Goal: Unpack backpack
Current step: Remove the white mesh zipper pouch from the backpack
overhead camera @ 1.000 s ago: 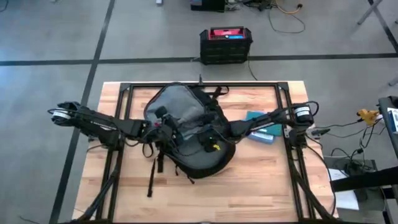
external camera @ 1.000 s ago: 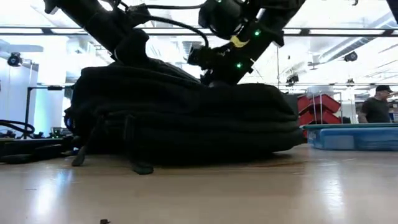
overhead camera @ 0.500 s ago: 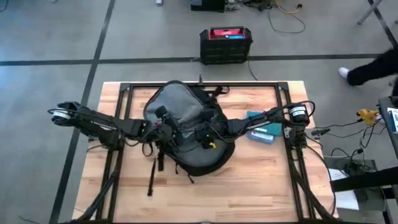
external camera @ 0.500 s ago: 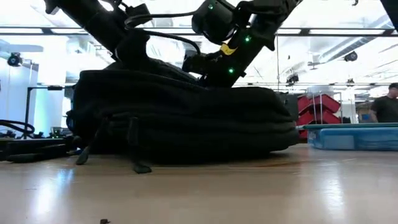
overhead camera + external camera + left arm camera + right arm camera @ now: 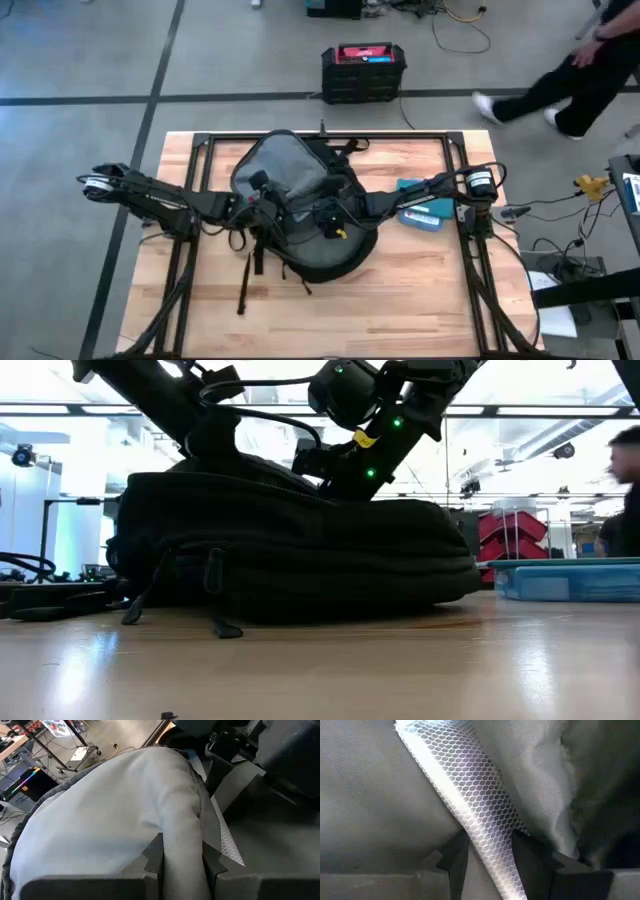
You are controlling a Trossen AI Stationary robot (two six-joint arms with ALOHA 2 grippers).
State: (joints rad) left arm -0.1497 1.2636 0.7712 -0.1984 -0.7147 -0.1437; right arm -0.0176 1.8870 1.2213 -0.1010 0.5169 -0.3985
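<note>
The backpack [image 5: 305,215] lies flat in the middle of my wooden table [image 5: 400,290], its grey lining [image 5: 280,170] turned up toward the far side and a loose black strap [image 5: 245,285] trailing toward the near edge.

My left tool [image 5: 182,857] is over the pack's left half. Its two fingers [image 5: 152,860] are pressed onto a raised fold of the grey lining [image 5: 182,820], pinching it between them.

My right tool [image 5: 487,852] reaches in from the right, down inside the pack's opening beside the left one. Its fingers [image 5: 455,855] are apart over a strip of white honeycomb mesh [image 5: 470,795] that runs up between them, with grey lining fabric [image 5: 375,800] on either side.

From table height, the backpack [image 5: 290,555] sits as a low black mound with both of my arms coming down onto its top.

A blue tray [image 5: 425,208] rests on the table just right of the pack, under my right arm. On the floor beyond the far edge stands a black box with a red top [image 5: 363,70]. A person [image 5: 575,75] is on the floor at the far right.
</note>
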